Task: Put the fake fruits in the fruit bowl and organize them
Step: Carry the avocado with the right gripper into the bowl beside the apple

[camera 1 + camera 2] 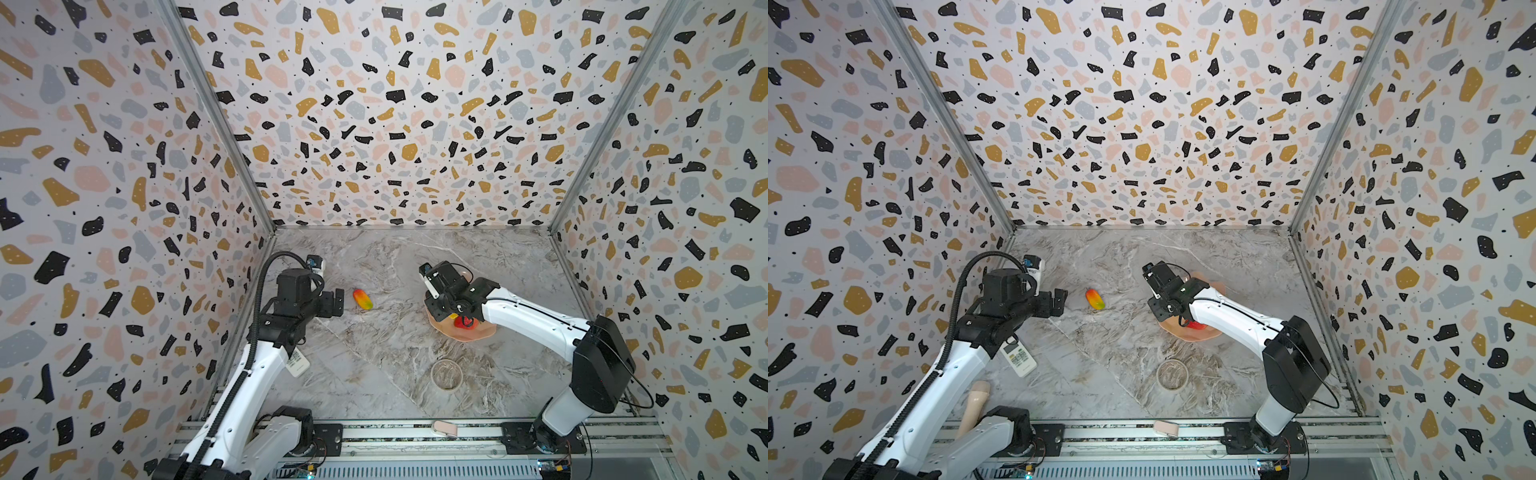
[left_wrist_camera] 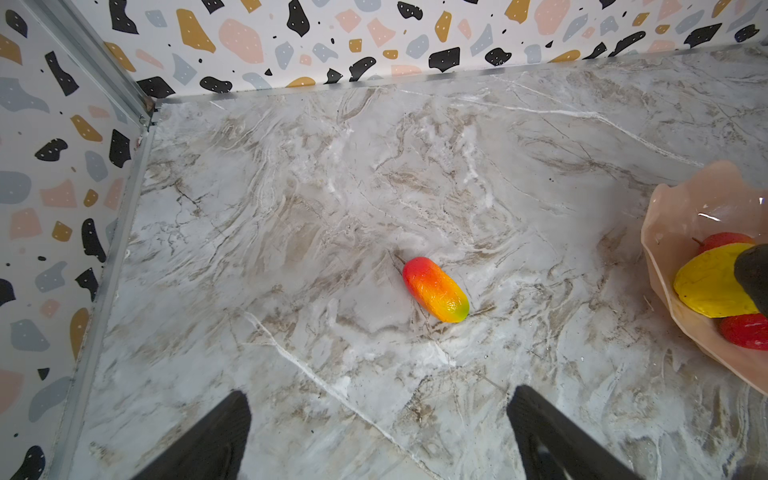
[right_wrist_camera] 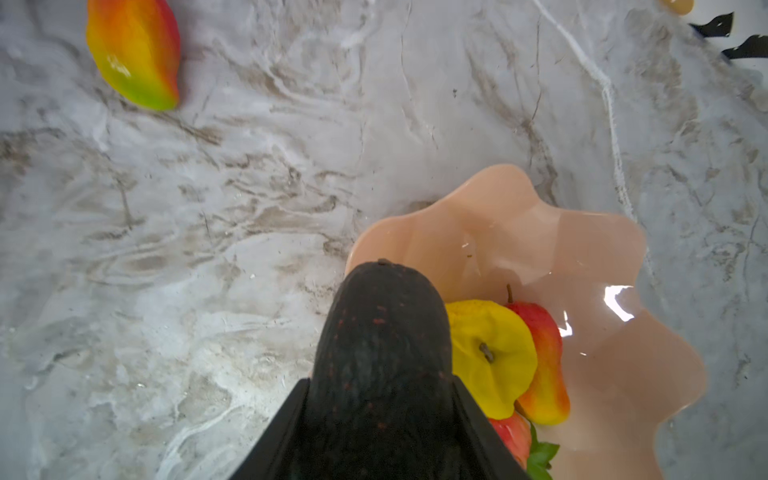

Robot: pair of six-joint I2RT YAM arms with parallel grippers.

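dark avocado [image 3: 382,332] sits clamped in right gripper [image 3: 380,440] above bowl [image 3: 498,208] edge; left gripper [image 2: 379,399] gapes wide, empty, facing mango [image 2: 435,289] on table [image 2: 291,208].

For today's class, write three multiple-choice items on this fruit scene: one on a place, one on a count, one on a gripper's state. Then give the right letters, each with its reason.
1. Where is the mango that is outside the fruit bowl?
A. On the table, between the left gripper and the bowl
B. Held in the left gripper
C. On the front rail

2. How many fruits lie in the bowl?
A. One
B. Three
C. Five

3. What state is the right gripper in?
A. Open and empty
B. Shut on nothing
C. Shut on the avocado

Answers:
1 A: both top views show it lying alone on the marble, apart from the gripper and the bowl.
2 B: the yellow fruit, a second mango and the strawberry lie inside.
3 C: the right wrist view shows the dark fruit clamped between the fingers, above the bowl's edge.
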